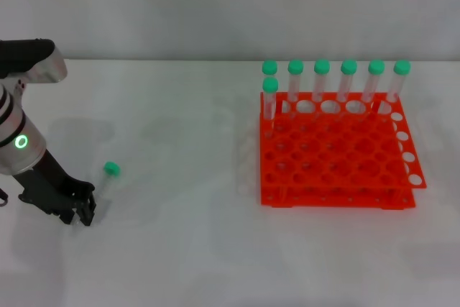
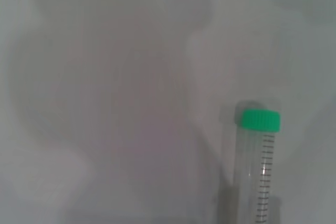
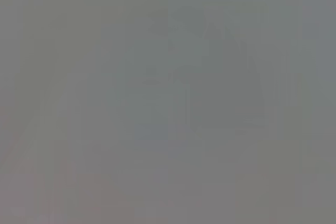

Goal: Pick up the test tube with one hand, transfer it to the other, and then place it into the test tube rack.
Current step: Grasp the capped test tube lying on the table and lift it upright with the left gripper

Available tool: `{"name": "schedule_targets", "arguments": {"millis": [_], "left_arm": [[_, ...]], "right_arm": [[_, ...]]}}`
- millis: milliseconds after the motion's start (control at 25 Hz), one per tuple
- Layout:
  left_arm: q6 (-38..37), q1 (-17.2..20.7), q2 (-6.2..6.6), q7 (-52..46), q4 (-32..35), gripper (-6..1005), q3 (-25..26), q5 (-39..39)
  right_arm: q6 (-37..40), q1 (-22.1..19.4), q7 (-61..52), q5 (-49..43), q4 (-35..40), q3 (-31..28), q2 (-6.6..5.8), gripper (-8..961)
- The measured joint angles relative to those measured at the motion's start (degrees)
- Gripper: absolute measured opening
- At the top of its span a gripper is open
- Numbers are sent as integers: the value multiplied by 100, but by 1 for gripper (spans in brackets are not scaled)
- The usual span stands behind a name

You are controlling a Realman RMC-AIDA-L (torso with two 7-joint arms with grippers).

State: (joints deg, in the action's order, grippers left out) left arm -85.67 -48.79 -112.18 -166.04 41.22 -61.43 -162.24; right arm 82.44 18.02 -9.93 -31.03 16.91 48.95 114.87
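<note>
The tube (image 1: 106, 178) lies on the table (image 1: 180, 249) well to the left of the rack (image 1: 338, 150), cap (image 1: 111, 169) pointing away from the robot, long axis running from the cap down toward the left gripper (image 1: 80, 212). That gripper sits low at the table, just beside the tube's tapered end; the tip appears to reach the fingers, but contact cannot be confirmed. Jaw opening cannot be determined from the head view. The left wrist view shows the tube (image 2: 258, 169) lengthwise with its graduations, lower end cut off by the frame edge, and no fingers. The right gripper is out of the head view; the right wrist view shows only a featureless grey field. The left arm is therefore the nearer one. Six capped tubes (image 1: 321, 80) stand along the rack's far edge, with a seventh in front of the leftmost one.
</note>
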Motion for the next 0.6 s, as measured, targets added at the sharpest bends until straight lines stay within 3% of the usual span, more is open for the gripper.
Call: {"name": "schedule_targets", "arguments": {"millis": [360,480,600], "left_arm": [[64,-32,4,6,-31,274,-68,0],[71,-69,6,8,-135,197,-79,9],[79,-79,6,11,-183,198,-79,11]], "right_arm": [[0,0,0,0,-4,9,0,627],[0,0,0,0,-4,9,0,627],[1,0,0,0,-11,17,0,627]]}}
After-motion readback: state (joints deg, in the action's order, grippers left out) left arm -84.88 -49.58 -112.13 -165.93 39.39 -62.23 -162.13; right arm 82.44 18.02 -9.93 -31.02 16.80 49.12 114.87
